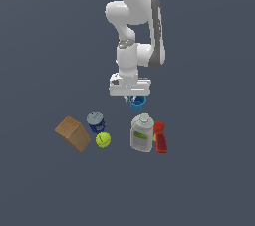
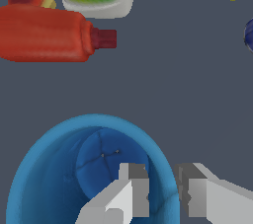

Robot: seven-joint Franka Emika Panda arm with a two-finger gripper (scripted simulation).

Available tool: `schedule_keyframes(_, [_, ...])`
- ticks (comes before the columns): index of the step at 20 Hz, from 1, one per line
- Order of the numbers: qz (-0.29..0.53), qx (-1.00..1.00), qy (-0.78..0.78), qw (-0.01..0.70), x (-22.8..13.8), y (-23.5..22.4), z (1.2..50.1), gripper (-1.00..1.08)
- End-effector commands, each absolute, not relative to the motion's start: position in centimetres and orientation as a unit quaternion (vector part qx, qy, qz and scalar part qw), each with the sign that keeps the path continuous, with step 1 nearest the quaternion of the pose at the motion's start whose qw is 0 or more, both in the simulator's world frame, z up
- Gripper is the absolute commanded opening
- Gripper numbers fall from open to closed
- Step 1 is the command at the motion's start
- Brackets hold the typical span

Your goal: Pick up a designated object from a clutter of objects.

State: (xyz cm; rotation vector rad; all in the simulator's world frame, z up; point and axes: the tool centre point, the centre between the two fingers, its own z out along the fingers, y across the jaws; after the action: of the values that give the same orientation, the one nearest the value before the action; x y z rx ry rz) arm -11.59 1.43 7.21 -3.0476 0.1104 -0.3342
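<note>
1. Flat grey-blue ground fills both views, bare apart from a small huddle of items below the white arm.

2. Taking the blue cup [image 1: 138,102] as the landmark: it sits directly under the gripper [image 1: 130,97], its rim partly hidden by the hand in the exterior view. The white bottle [image 1: 142,133] with the green label lies just nearer the exterior camera than the cup, and the red item [image 1: 160,137] lies beside that bottle on the exterior view's right.

3. Off to the exterior view's left of the cup are the blue silver-topped can [image 1: 95,121], the tennis ball [image 1: 103,140] against it, and the brown box [image 1: 72,133] farther out — all apart from the cup.

4. In the wrist view the cup's open mouth [image 2: 94,168] fills the lower part of the picture. One fingertip [image 2: 133,188] shows inside the rim and the other outside it, so the jaws straddle one wall, only a narrow gap apart. Whether the pads already press on that wall I cannot tell.

5. My reading is that the grasp is being set, with the lift not yet done.

6. Risks from here:
   - A thin tapered wall gripped on one side may slide out of the pads — plastic is slick.
   - Held off-centre, the cup could tilt as it rises.
   - A skewed closing could push the cup towards the bottle rather than clamp it.
</note>
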Motion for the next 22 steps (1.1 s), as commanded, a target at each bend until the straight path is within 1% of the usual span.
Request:
schedule_keyframes(1, [-0.109, -0.993, 0.036, 0.037, -11.6, 1.4, 7.2, -1.0])
schedule_keyframes(10, [-0.109, -0.993, 0.037, 0.037, -11.3, 1.4, 8.1, -1.0])
schedule_keyframes(22, [-0.108, -0.993, 0.037, 0.037, -10.4, 1.4, 11.2, -1.0])
